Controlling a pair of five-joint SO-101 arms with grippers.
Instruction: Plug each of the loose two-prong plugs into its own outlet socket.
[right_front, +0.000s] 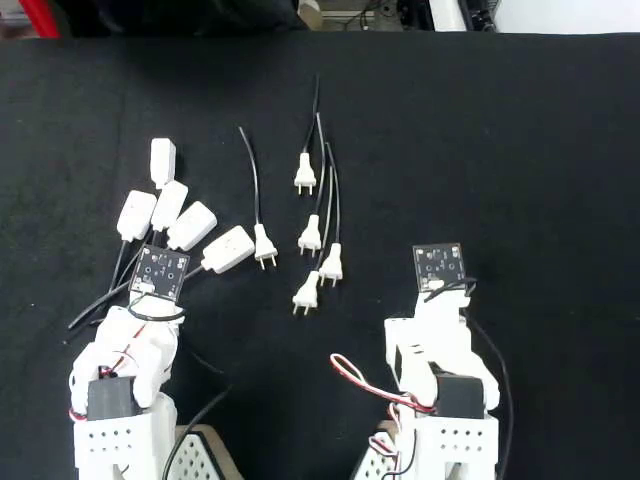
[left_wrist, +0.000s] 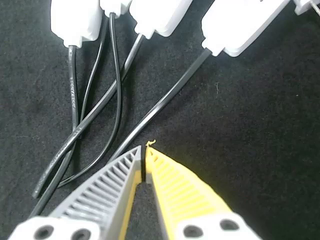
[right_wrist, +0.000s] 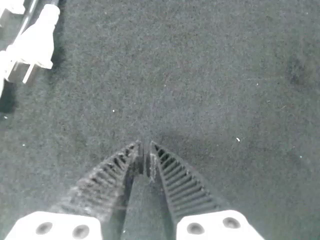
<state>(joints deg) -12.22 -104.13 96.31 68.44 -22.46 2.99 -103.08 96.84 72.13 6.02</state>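
We saw black cloth (right_front: 540, 140) over the table, with room clutter (right_front: 400, 12) beyond its far edge. Five loose plugs (right_front: 310, 236) lay mid-table, and white sockets (right_front: 168, 205) sat just ahead of the left gripper (left_wrist: 145, 159). It and the right gripper (right_wrist: 145, 156) were pressed together, empty.

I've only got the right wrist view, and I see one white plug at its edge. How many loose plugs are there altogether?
Observer: Five loose two-prong plugs lie mid-table in the high view.
Operator: Where are the sockets?
Observer: Five white outlet sockets fan out to the plugs' left.
Operator: What about the left gripper?
Observer: The left gripper is shut, poised over the sockets' black cables.
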